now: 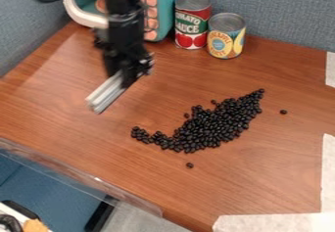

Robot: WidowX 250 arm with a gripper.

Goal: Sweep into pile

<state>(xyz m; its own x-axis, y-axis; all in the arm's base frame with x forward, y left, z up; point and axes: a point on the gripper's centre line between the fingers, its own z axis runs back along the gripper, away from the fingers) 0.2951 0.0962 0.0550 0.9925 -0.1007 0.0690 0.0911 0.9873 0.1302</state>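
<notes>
The black gripper (131, 71) hangs over the left-centre of the brown table, up and to the left of the beans. It is shut on a pale grey bar-like sweeping tool (107, 94), which slants down to the left from the fingers. Small black beans (210, 127) lie in an elongated heap at centre right, with a thin tail reaching left. A gap of bare wood separates the tool from this tail. One loose bean (283, 112) lies right of the heap and another bean (190, 165) lies below it.
At the back stand a tomato sauce can (192, 20), a yellow-labelled can (226, 36) and a teal box-like object (162, 11). Blue-grey partitions (281, 11) border the table. White tape (275, 223) marks the lower right, and a clear strip (78, 173) runs along the lower-left edge.
</notes>
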